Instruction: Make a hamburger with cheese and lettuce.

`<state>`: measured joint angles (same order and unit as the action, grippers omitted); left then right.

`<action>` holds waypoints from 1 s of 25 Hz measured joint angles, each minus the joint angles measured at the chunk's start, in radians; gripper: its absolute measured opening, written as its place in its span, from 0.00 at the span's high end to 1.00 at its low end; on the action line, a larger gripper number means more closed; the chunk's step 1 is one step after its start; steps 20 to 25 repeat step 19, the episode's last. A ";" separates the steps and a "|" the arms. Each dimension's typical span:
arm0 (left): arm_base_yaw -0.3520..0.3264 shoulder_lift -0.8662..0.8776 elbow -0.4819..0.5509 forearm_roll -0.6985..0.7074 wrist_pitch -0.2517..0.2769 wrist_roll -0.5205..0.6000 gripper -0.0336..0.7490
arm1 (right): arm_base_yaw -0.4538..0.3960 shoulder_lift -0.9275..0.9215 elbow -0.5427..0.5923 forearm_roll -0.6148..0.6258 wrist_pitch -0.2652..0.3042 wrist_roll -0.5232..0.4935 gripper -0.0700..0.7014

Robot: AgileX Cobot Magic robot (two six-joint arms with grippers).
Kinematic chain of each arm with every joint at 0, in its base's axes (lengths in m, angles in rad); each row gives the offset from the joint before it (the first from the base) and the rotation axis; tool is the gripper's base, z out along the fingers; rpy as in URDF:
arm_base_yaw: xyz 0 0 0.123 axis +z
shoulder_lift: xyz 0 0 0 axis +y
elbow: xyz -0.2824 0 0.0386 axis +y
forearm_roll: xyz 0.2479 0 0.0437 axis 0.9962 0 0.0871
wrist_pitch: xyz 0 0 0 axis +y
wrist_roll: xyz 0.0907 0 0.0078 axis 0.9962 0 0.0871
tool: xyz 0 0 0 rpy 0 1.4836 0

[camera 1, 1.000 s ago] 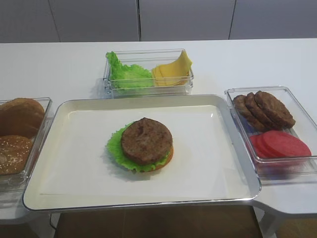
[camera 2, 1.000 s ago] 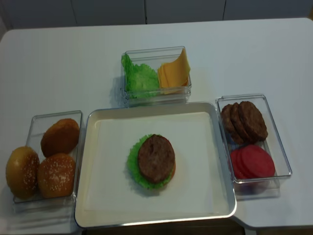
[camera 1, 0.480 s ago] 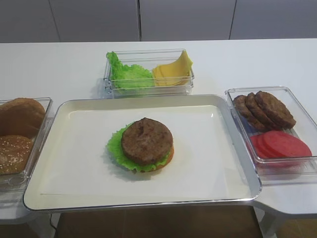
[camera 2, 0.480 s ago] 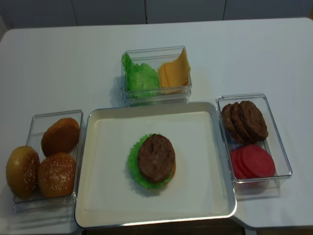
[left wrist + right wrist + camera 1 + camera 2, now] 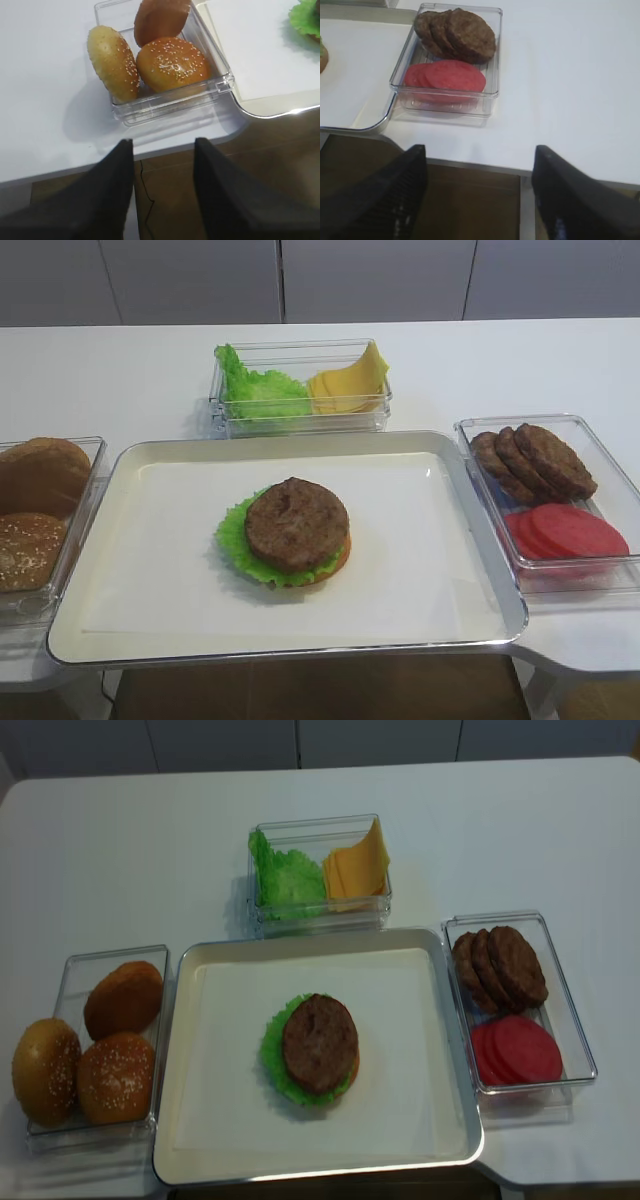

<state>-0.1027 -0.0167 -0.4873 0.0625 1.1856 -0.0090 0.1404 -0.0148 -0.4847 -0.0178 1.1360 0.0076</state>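
On a white counter [image 5: 120, 840], the hamburger [image 5: 312, 1050] sits near the middle of a metal tray [image 5: 178, 1020], built so far of an orange-brown bun base, a frill of green leaf and a brown patty on top. Beyond the tray's far edge stands a clear box [image 5: 318, 916] holding the lettuce [image 5: 285, 880] on its left side and the cheese [image 5: 358, 865], pale yellow slices fanned and leaning, on its right. Just beside the tray's right edge, a second clear container [image 5: 573, 1020] carries a row of overlapping patties [image 5: 500, 967] at its far end and red tomato slices [image 5: 516, 1051] at its near end. Just beside the tray's left edge, a third clear container [image 5: 72, 970] holds three sesame buns [image 5: 117, 1075], one propped against its outer wall. The right hand [image 5: 477, 197] hangs off the counter's near edge, short of the patty container, its two dark fingers [image 5: 385, 190] spread wide with nothing between them. The left hand [image 5: 162, 192] hovers by the counter's edge near the bun container, its fingers [image 5: 112, 195] apart and likewise bare.
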 joint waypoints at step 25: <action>0.000 0.000 0.000 0.000 0.000 0.000 0.57 | 0.000 0.000 0.010 0.041 0.007 -0.071 0.24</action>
